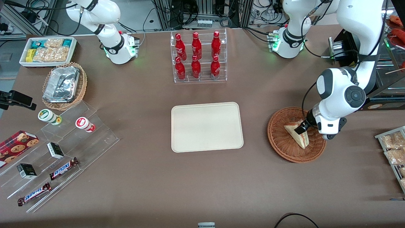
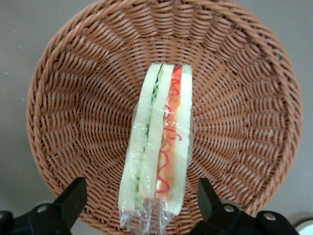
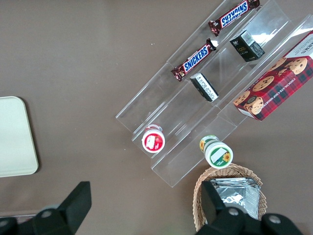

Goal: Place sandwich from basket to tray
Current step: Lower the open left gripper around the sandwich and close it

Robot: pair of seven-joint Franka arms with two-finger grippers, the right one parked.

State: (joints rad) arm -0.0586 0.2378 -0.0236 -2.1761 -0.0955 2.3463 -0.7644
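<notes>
1. The round, shallow reddish-brown woven wicker basket (image 1: pixel 286 148) sits toward the working arm's end of the brown table (image 1: pixel 202 190) and holds one thing: the small triangular clear-wrapped sandwich wedge of pale white bread (image 1: pixel 296 135).
2. The flat rectangular cream-beige plastic tray (image 1: pixel 207 126) lies mid-table, beside the basket, with nothing on it.
3. A clear acrylic rack (image 1: pixel 200 57) farther from the front camera than the tray carries six red bottles.
4. In the left wrist view the sandwich (image 2: pixel 159 147) stands on edge, its red and green filling layers facing the camera; its long axis runs from between the gripper fingers toward the basket's centre.
5. In the front view the wedge lies slantwise across the basket floor, one end nearer the camera.
6. The left arm's black two-finger gripper (image 1: pixel 300 128) hangs low over the basket, spread wide; its fingers (image 2: pixel 73 196) flank the sandwich's near end without touching it, so it grasps nothing.
</notes>
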